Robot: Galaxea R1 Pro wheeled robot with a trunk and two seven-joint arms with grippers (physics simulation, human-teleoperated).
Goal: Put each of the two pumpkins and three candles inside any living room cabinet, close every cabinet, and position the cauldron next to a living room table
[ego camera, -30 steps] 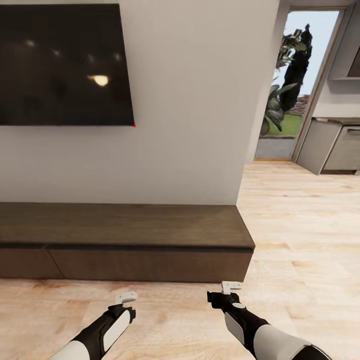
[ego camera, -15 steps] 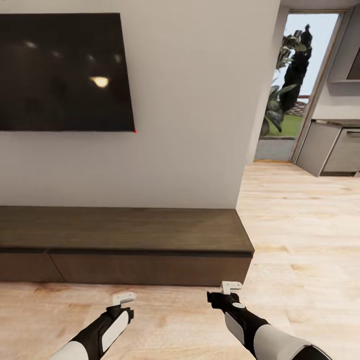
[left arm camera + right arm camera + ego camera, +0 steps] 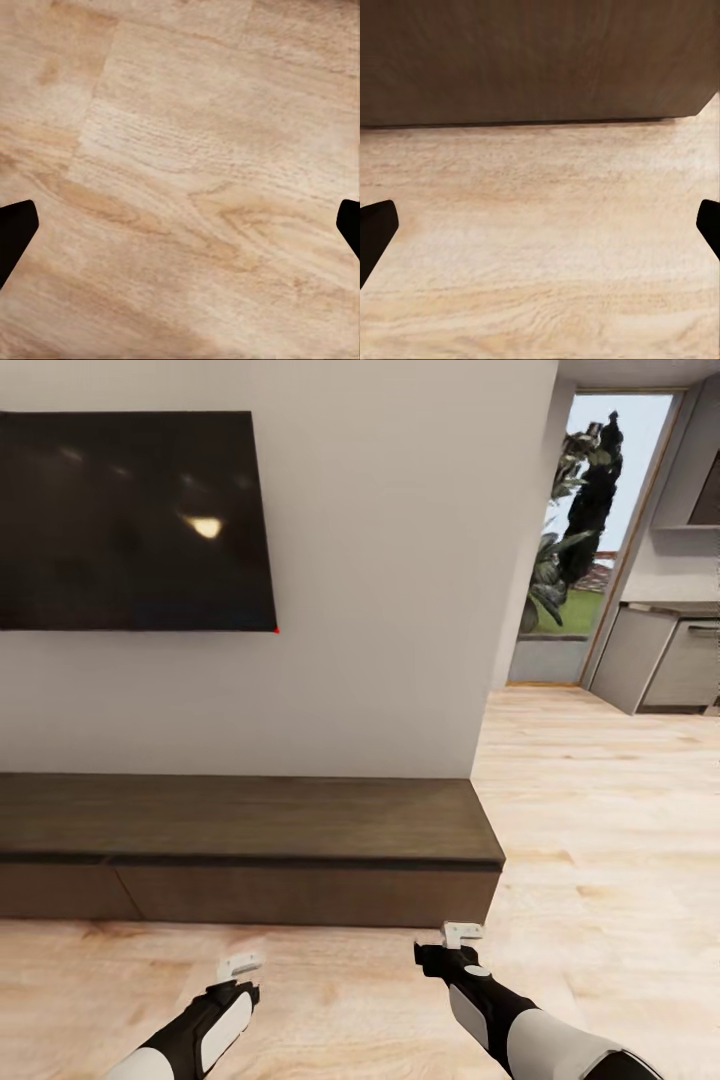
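The long low dark-brown cabinet (image 3: 250,840) runs along the wall in front of me, and its drawer fronts sit flush and shut. My left gripper (image 3: 241,965) hangs open over bare wood floor, short of the cabinet, with nothing between its fingertips (image 3: 15,232). My right gripper (image 3: 462,933) is open too, close to the cabinet's right end. Its wrist view looks at the cabinet front (image 3: 540,60) just above the floor. The pumpkins, candles, cauldron and table are out of view.
A large dark TV (image 3: 130,520) hangs on the white wall above the cabinet. Right of the wall corner, light wood floor (image 3: 600,810) leads to a glass door with plants (image 3: 575,540) and grey kitchen units (image 3: 665,660).
The whole view has shifted a little, so the TV sits lower in the picture. My left gripper has drawn back and down slightly. The right gripper has stayed in place.
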